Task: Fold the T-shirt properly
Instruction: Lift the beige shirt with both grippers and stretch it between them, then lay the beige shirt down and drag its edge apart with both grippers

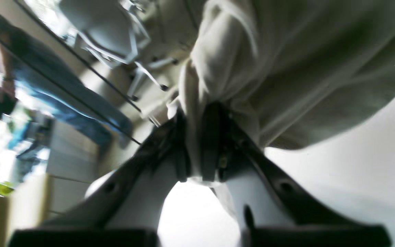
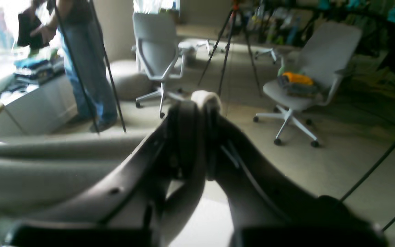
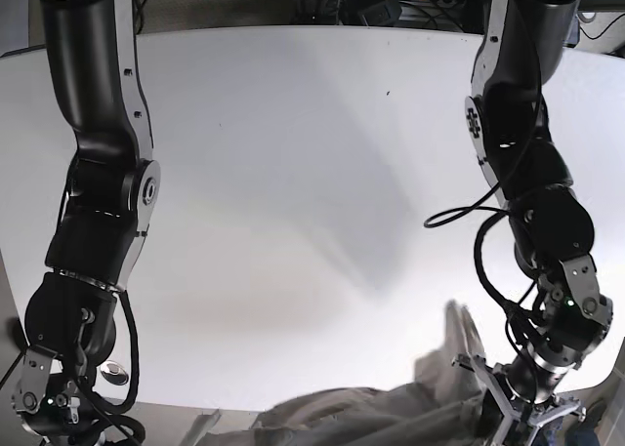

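The pale grey T-shirt (image 1: 286,68) hangs bunched from my left gripper (image 1: 195,116), whose jaws are shut on a fold of its cloth. In the base view the shirt (image 3: 391,412) sags over the white table's (image 3: 293,173) front edge, beside my left gripper (image 3: 522,407) at the bottom right. My right gripper (image 2: 201,106) is shut on a small tuft of the shirt's cloth (image 2: 206,97), and more of the shirt stretches away to the left (image 2: 29,164). In the base view the right gripper's fingers are cut off at the bottom left corner.
Both grippers are off the table's front edge. Beyond it in the right wrist view stand two office chairs (image 2: 156,44) (image 2: 303,79), a tripod (image 2: 231,44) and a person in jeans (image 2: 87,75). A black cable (image 3: 469,222) loops beside the left arm.
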Action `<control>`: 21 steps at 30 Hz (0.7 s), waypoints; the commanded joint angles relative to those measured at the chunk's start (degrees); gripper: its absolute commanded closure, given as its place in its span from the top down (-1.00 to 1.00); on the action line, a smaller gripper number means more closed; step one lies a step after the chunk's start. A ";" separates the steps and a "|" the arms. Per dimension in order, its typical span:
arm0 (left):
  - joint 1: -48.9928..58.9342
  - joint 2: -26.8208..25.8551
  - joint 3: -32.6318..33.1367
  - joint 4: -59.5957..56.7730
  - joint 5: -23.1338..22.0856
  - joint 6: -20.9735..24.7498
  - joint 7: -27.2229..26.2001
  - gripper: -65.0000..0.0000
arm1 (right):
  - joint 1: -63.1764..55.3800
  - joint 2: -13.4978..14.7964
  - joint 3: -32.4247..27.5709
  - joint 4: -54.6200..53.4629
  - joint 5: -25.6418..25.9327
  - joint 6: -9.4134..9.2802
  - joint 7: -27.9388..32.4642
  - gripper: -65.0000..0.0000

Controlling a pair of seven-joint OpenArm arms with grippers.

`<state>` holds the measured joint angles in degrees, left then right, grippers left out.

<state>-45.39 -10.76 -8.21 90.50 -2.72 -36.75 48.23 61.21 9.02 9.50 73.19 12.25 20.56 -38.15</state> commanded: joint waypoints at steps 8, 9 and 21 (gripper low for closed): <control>14.40 -0.36 -0.45 3.17 0.22 -1.97 0.61 -1.00 | -22.05 1.49 3.47 12.48 0.10 -0.56 -0.75 -0.95; 19.50 -0.27 -0.45 4.40 0.22 -1.97 0.52 -1.00 | -27.85 1.40 3.65 14.94 0.19 -0.38 -1.10 -0.95; 50.35 6.24 -3.79 9.50 0.13 -1.88 -4.67 -1.00 | -64.77 -0.53 13.49 24.09 0.19 2.52 1.18 -0.95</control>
<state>5.96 -4.16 -11.97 98.37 -2.20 -39.07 44.58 -4.78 7.79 22.90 95.77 12.01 23.24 -39.00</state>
